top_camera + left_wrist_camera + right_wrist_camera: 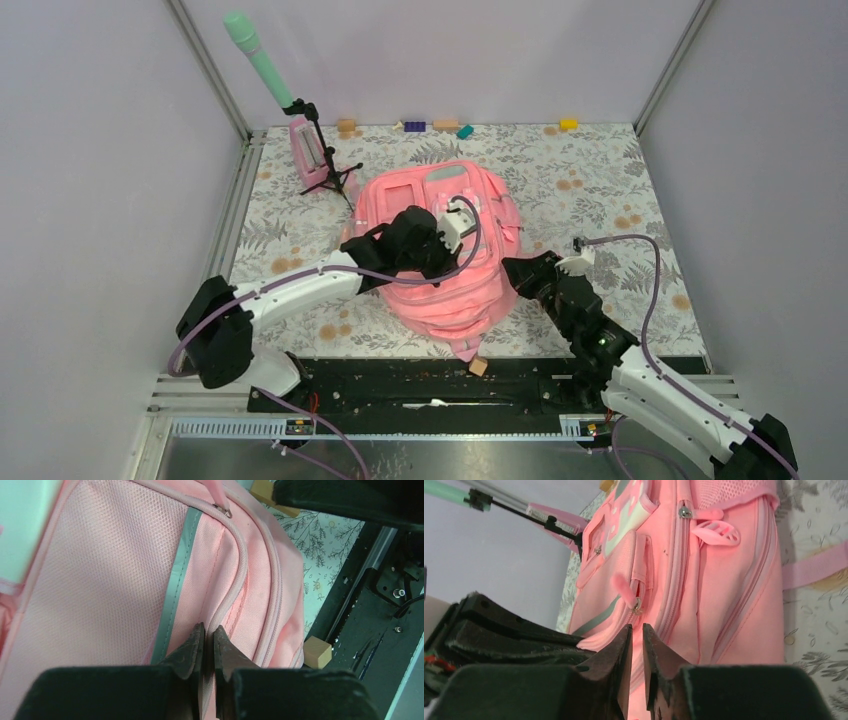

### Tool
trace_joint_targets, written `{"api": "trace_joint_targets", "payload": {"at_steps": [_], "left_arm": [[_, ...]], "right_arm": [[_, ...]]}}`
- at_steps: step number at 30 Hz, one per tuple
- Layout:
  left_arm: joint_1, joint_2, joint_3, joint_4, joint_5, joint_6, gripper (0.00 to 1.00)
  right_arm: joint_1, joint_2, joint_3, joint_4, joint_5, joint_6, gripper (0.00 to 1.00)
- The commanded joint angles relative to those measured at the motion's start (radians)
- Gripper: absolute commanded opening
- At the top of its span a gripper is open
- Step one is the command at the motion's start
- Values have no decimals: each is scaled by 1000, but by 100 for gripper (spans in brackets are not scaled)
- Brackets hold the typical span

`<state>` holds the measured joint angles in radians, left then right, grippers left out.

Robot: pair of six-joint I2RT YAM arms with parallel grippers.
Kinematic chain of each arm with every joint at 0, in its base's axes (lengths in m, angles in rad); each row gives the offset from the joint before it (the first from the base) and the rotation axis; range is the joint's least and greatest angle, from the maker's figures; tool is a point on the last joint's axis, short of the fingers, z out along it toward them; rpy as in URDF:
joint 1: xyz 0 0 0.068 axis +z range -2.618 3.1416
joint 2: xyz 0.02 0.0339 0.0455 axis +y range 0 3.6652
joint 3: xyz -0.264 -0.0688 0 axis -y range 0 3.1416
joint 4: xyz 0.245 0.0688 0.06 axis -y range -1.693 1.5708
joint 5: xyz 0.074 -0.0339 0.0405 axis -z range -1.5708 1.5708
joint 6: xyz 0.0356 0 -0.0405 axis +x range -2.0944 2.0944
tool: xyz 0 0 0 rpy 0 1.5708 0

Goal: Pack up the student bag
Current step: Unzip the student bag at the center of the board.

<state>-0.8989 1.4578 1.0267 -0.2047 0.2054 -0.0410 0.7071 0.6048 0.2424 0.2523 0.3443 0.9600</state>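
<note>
The student bag (470,300) is a soft pink backpack lying flat mid-table, top toward the front rail. My left gripper (442,268) reaches over its front. In the left wrist view this gripper (208,627) is shut, and the bag's (100,580) piped pocket seam runs in between its tips, just right of the grey strip (177,580). My right gripper (510,266) is at the bag's right side. In the right wrist view its (636,626) jaws stand a narrow gap apart just below a pocket zipper pull (636,605), with nothing visibly pinched.
A pink metronome (305,150) and a green microphone (255,55) on a black tripod (328,172) stand at the back left. Small coloured blocks (414,126) lie along the back wall. A wooden cube (479,367) sits by the front rail.
</note>
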Motion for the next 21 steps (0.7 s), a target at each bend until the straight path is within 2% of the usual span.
{"api": "trace_joint_targets", "payload": {"at_steps": [1, 7, 9, 11, 13, 17, 21], "left_arm": [[34, -86, 42, -94, -26, 33, 0], [65, -122, 65, -213, 44, 109, 0], [70, -126, 69, -252, 46, 140, 0], [75, -123, 83, -295, 33, 170, 0], [82, -115, 104, -339, 18, 201, 0], [122, -107, 131, -392, 30, 231, 0], [165, -122, 135, -397, 72, 237, 0]], "right_arm": [[7, -61, 60, -97, -35, -284, 23], [7, -72, 66, -99, -122, -490, 57], [7, -44, 85, -84, -146, -601, 72], [5, -1, 126, -91, -192, -715, 82], [-1, 47, 168, -94, -272, -823, 86], [-8, 127, 215, -67, -440, -1047, 85], [-10, 159, 151, 112, -498, -1183, 86]]}}
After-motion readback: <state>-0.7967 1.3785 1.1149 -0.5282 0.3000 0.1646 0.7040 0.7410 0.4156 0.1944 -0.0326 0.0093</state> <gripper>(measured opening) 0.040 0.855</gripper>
